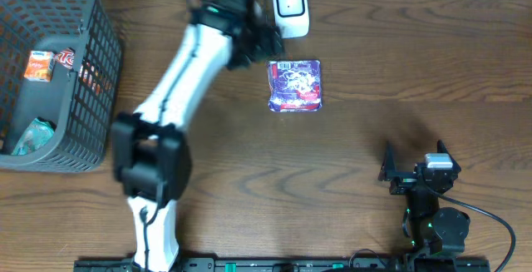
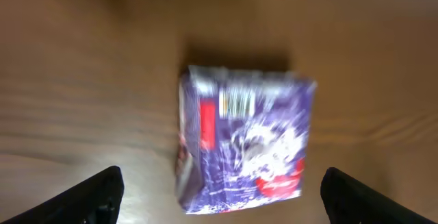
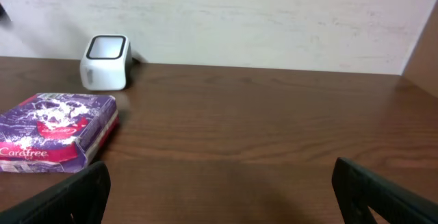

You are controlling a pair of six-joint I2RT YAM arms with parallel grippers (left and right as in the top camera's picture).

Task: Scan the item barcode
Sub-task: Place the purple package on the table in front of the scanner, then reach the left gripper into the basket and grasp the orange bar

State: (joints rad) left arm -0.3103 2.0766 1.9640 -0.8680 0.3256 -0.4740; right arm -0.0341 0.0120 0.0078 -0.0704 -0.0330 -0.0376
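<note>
The item, a purple and white soft package (image 1: 294,85), lies flat on the wooden table just in front of the white scanner (image 1: 291,10). In the left wrist view the package (image 2: 246,138) is blurred, and its barcode (image 2: 237,103) faces up on the end nearest the scanner. My left gripper (image 1: 264,46) hovers just left of the scanner, above the package's far left corner. It (image 2: 222,200) is open, jaws wide apart and touching nothing. My right gripper (image 1: 416,168) rests open near the front right. In its view the package (image 3: 55,131) and scanner (image 3: 106,61) sit far left.
A grey plastic basket (image 1: 104,81) holding a few other packaged goods stands at the table's left edge. A pale wall runs behind the scanner. Bare wood lies between the package and the right arm.
</note>
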